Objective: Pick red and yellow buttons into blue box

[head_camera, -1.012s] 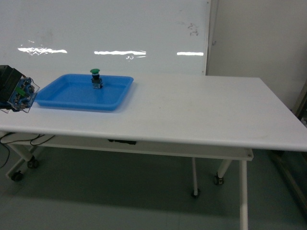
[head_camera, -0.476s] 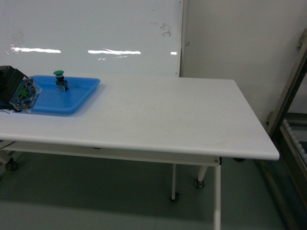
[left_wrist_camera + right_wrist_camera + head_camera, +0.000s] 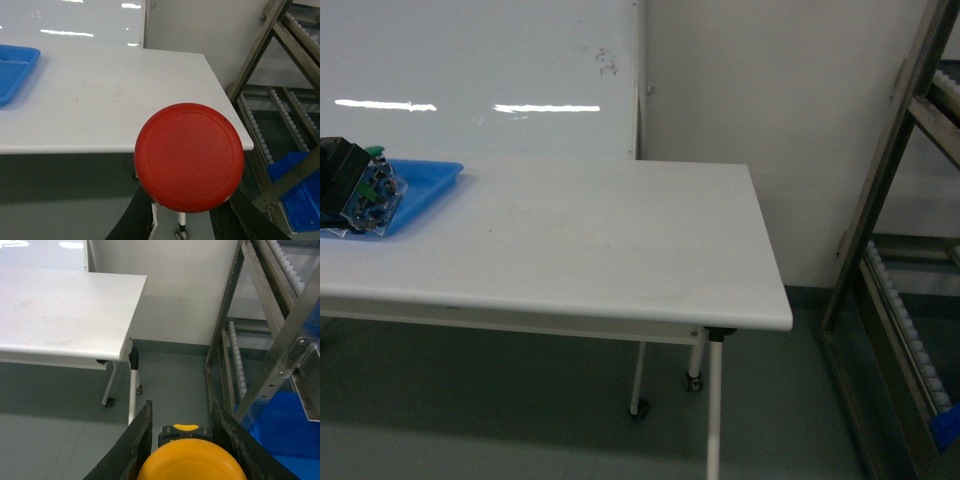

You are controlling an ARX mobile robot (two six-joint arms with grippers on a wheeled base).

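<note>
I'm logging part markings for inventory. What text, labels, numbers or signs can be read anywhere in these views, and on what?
No text can be read in any view.
Yellow button, held in the right hand: small dark marks on the yellow tab above its cap, too small and blurred to read.
Whiteboard: faint smudges only, no legible writing.
Red button in the left hand: plain cap, no marking.

Look at the left edge of the head view: the left arm (image 3: 350,195) shows you a black housing carrying a clear plate over a blue circuit board with small green and metal parts. Just beyond it lies the shallow blue tray (image 3: 425,185). In the right wrist view, the right gripper (image 3: 182,432) has two matte black fingers (image 3: 142,440) with worn, rough-textured inner edges.
</note>
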